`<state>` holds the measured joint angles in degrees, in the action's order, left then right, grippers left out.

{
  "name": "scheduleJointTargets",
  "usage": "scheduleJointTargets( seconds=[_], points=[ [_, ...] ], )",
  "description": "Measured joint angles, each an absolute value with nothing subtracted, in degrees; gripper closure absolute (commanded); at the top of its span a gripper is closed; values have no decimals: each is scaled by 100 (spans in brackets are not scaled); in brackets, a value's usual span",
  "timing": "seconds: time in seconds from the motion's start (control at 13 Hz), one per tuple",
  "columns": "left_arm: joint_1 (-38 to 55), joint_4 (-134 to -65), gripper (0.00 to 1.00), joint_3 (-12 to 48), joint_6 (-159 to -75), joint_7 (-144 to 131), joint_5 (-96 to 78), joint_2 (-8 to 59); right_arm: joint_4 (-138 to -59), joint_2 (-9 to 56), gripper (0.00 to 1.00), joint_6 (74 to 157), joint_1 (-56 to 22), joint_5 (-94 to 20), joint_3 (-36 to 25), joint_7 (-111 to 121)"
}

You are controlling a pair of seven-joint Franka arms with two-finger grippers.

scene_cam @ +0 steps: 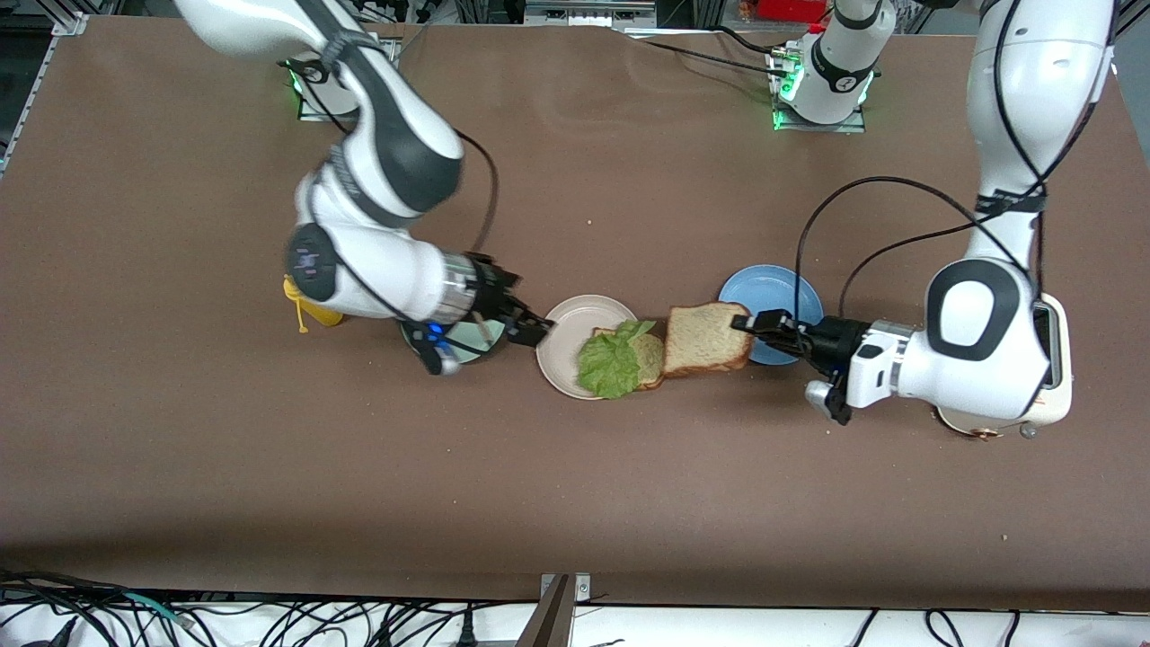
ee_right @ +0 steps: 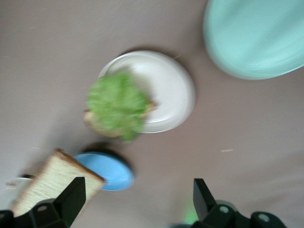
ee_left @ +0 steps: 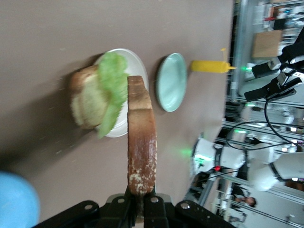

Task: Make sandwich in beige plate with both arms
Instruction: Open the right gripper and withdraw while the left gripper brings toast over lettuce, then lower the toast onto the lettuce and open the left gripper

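Observation:
The beige plate holds one brown bread slice with a ruffled green lettuce leaf on top, both toward the plate's left-arm side. My left gripper is shut on the crust edge of a second bread slice, held level between the beige plate and the blue plate. My right gripper is open and holds nothing, at the beige plate's rim toward the right arm's end.
A blue plate lies under the left gripper. A mint-green plate sits beneath the right wrist. A yellow squeeze bottle lies beside it toward the right arm's end.

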<state>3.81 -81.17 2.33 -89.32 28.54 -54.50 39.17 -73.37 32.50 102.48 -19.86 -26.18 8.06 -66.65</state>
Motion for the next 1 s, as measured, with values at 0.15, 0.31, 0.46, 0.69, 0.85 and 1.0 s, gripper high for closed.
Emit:
scheduleJointTargets(
  seconds=[0.15, 0.31, 0.46, 0.69, 0.85, 1.0],
  points=[
    [549, -8110, 100, 236, -8965, 2934, -5753, 4125, -7396, 2855, 0, 9219, -1750, -2552, 282, -5833],
    [683, -8105, 100, 238, -8996, 2963, -5800, 4245, -7567, 2535, 0, 8718, -1364, -2329, -45, -4801],
    [902, -8103, 100, 244, -9255, 2967, -5804, 4314, -7695, 2312, 1, 8594, -965, -1767, -136, -3743],
    [1314, -8107, 100, 246, -9635, 2967, -5961, 4448, -7794, 2146, 1, 8622, -523, -843, -144, -2198],
    [1404, -8106, 100, 244, -9687, 2967, -6053, 4572, -7988, 2027, 1, 8896, -179, -422, -81, -1490],
    [1408, -8107, 100, 243, -9687, 2967, -6054, 4658, -8530, 1757, 1, 9505, 58, 33, 127, -1207]
  ],
)
